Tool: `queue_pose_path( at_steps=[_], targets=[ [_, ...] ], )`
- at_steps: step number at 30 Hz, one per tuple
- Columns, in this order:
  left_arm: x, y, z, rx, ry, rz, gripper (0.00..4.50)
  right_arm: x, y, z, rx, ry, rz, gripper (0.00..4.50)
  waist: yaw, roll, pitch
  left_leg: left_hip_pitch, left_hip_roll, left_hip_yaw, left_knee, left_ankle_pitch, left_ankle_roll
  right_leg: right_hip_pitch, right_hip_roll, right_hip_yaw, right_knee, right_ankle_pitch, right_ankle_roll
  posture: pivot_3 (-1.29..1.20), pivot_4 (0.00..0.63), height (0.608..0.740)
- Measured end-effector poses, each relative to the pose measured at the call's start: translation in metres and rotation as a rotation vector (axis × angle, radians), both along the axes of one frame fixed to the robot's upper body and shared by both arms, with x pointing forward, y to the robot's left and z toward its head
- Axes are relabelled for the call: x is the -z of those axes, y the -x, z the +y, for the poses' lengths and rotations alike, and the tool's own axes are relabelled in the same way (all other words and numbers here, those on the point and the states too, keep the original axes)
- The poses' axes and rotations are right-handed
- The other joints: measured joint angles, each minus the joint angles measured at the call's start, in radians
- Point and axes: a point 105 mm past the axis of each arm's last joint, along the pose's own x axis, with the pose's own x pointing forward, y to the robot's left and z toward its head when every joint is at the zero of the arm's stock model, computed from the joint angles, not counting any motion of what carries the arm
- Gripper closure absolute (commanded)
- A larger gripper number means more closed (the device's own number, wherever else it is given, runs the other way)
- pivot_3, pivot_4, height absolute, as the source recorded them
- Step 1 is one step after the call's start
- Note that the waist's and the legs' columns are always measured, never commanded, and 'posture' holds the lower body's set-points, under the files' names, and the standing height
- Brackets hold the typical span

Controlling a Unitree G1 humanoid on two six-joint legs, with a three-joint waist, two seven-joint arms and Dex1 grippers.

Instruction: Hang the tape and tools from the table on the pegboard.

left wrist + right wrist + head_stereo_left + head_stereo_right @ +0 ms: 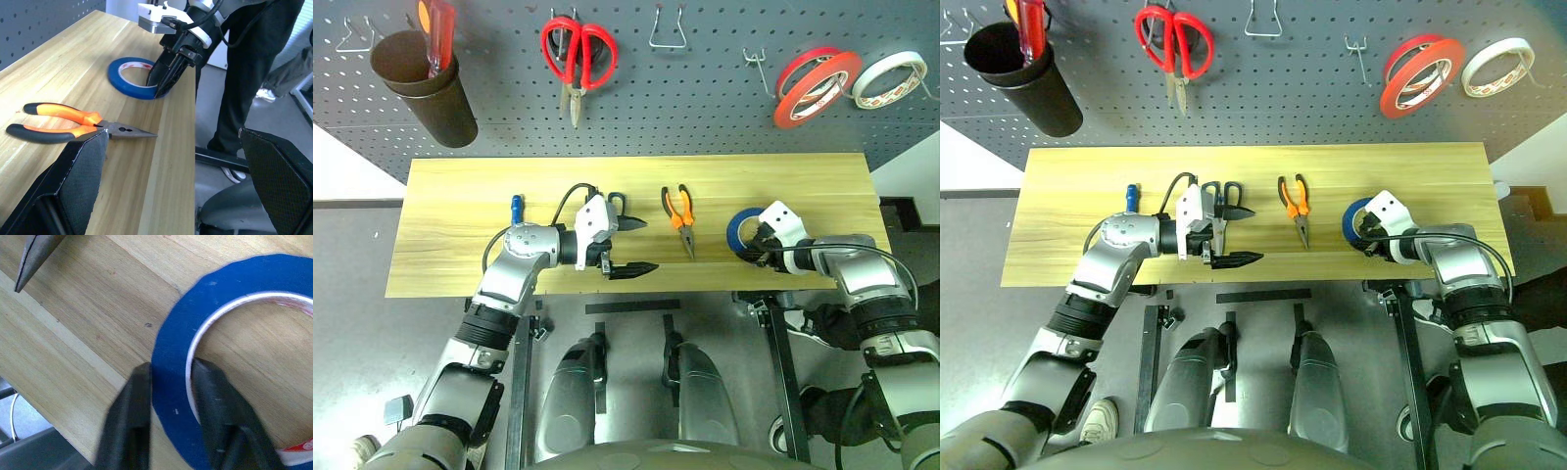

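Right wrist view shows the right gripper (168,382) clamped across the wall of the blue tape (171,396) lying flat near the desk's (460,196) front-right edge.

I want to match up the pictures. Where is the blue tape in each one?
Left eye view: blue tape on the table's right part, at the right gripper.
Right eye view: same spot, right of the pliers.
Left wrist view: beyond the pliers, near the table's edge.
Right wrist view: up close, its band pinched between the fingers.
Shared landmark: the pliers' tips.
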Motion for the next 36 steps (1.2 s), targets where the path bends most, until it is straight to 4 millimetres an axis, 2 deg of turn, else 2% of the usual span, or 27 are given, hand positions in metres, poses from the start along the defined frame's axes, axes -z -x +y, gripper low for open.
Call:
queue_pose_path(
  at_steps=[3,6,9,12,17,21,26,32,36],
  targets=[
    [-0.002,0.003,0.001,0.024,0.002,0.002,0.0,0.001,0.001,0.001,-0.007,0.005,-0.003,3.84,0.001,0.0,0.0,0.0,0.0,0.0,0.0,0.0,0.0,0.0,0.0,-0.001,0.0,0.0,0.0,0.19,0.431,0.711],
    [-0.008,0.015,-0.001,0.103,0.038,0.007,0.0,0.002,0.007,0.003,-0.017,0.002,-0.008,3.84,0.003,0.0,-0.001,0.0,0.0,-0.001,-0.001,0.001,-0.001,0.0,0.0,-0.002,0.0,0.0,0.0,0.18,0.392,0.711],
    [-0.015,0.023,0.0,0.161,0.088,0.026,0.0,0.004,0.025,0.007,-0.021,-0.043,0.004,3.84,0.01,0.002,-0.002,-0.003,0.0,-0.002,-0.001,0.001,-0.002,0.0,-0.001,-0.004,-0.001,0.0,0.001,0.15,0.347,0.711],
    [-0.019,0.026,0.008,0.181,0.12,0.034,0.0,-0.006,0.049,0.012,-0.048,-0.1,-0.004,3.84,0.022,0.005,-0.007,-0.009,-0.001,-0.002,0.0,0.001,-0.003,-0.005,-0.001,-0.005,-0.001,0.0,0.001,0.12,0.291,0.711],
    [-0.027,0.035,0.018,0.263,0.194,0.051,0.0,-0.042,0.082,0.026,-0.08,-0.173,-0.107,3.84,0.028,0.005,-0.041,-0.016,-0.002,-0.004,0.001,0.002,-0.004,-0.007,0.0,-0.012,-0.004,0.0,0.002,0.08,0.218,0.711],
    [-0.039,0.031,0.027,0.244,0.246,0.014,0.0,-0.069,0.095,0.035,-0.099,-0.206,-0.192,3.84,0.026,0.004,-0.079,-0.016,-0.003,-0.005,0.0,0.002,-0.004,-0.004,0.0,-0.014,-0.009,0.002,0.004,0.06,0.175,0.711],
    [-0.056,0.023,0.028,0.242,0.314,-0.019,0.0,-0.111,0.093,0.043,-0.11,-0.241,-0.345,3.84,0.024,0.003,-0.133,-0.016,-0.003,-0.005,0.0,0.002,-0.004,0.0,0.001,-0.014,-0.017,0.005,0.006,0.05,0.119,0.711],
    [-0.077,0.016,0.027,0.232,0.419,-0.05,0.0,-0.148,0.085,0.052,-0.146,-0.249,-0.482,3.84,0.024,0.001,-0.182,-0.015,-0.003,-0.006,0.0,0.002,-0.004,0.002,0.002,-0.016,-0.017,0.005,0.006,0.05,0.06,0.711],
    [-0.101,0.007,0.028,0.206,0.518,-0.087,0.0,-0.172,0.076,0.06,-0.171,-0.242,-0.588,3.84,0.023,-0.001,-0.223,-0.014,-0.004,-0.006,0.0,0.002,-0.004,0.003,0.002,-0.017,-0.018,0.005,0.006,0.06,0.038,0.711]
  ],
)
